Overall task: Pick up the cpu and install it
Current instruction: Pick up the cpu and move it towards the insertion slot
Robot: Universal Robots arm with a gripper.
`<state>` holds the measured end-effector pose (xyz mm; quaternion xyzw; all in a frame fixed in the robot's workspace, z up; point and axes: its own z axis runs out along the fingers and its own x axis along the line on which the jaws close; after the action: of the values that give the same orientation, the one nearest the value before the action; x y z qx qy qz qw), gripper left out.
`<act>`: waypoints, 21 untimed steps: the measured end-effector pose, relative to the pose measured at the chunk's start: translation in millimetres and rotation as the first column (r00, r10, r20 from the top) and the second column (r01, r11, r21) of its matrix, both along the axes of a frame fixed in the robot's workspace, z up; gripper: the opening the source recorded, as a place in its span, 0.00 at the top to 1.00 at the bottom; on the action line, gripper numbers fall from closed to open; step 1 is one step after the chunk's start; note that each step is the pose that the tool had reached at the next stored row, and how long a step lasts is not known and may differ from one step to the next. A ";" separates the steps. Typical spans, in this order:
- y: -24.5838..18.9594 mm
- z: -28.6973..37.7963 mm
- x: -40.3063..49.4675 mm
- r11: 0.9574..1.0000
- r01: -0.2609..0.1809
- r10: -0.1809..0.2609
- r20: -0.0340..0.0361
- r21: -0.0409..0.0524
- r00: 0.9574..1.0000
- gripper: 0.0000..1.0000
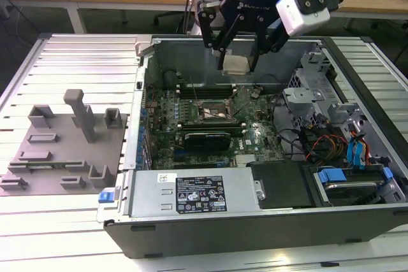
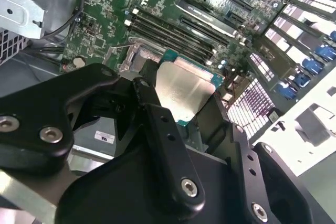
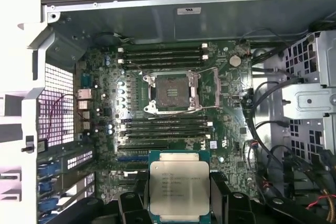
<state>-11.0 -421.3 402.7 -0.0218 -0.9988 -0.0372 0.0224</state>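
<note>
- The tool (image 1: 237, 60) was pinching the cpu (image 1: 235, 65) by two of its sides, with one black finger on each side.
- The cpu hung in the air over the far part of the open computer case (image 1: 255, 227). It touched nothing under it.
- In the first wrist view the cpu showed its shiny top and looked flat, not tipped.
- The socket (image 3: 171, 93) sat in the middle of the green motherboard (image 3: 231, 114). It looked open and empty.
- The cpu was near the socket but not yet right over it.
- A gray tray (image 1: 57, 151) lay on the table (image 1: 64, 49), to the exterior view's left of the case and well apart from the cpu.
- I think the picking up was done and the step in hand was carrying the cpu to the socket.
- The next move would call for getting the cpu right over the socket, with its sides lined up and its face flat.
- It would need to be gentle, because a crooked chip could hurt the socket.
</note>
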 end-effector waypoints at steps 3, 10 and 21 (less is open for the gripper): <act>0.0 -9.3 0.0 1.000 0.000 0.000 0.000 0.000 1.000 0.45; 0.0 -26.4 0.0 1.000 0.000 0.000 0.000 0.000 1.000 0.45; 0.0 -52.5 0.0 1.000 0.000 0.000 0.000 0.000 1.000 0.45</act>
<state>-11.1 -421.4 350.2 -0.0218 -0.9988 -0.0371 0.0224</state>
